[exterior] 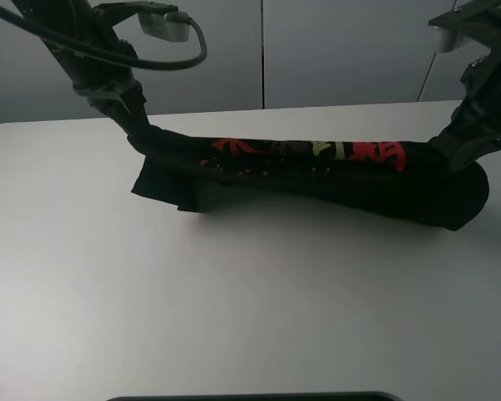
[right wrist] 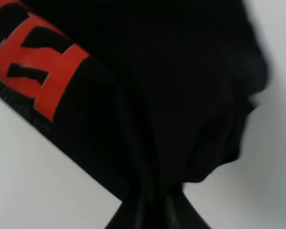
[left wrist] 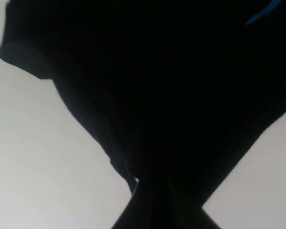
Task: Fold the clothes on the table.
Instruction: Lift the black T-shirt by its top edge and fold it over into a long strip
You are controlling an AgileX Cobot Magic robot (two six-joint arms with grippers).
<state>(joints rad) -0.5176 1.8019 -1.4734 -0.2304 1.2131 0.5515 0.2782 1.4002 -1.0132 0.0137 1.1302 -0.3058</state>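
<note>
Black T-shirt [exterior: 317,171], strung between two pincers over table [exterior: 234,317]
At T-shirt's left end, left pincer [exterior: 140,138] pinching cloth; red lettering [exterior: 376,153] along raised middle; lower folds sagging onto table; at T-shirt's right end, right pincer [exterior: 447,154] pinching cloth

Open table [exterior: 234,317] before stretched shirt [exterior: 317,171]

Black T-shirt [exterior: 359,190] (red characters printed across it) on a white table [exterior: 234,317].
</note>
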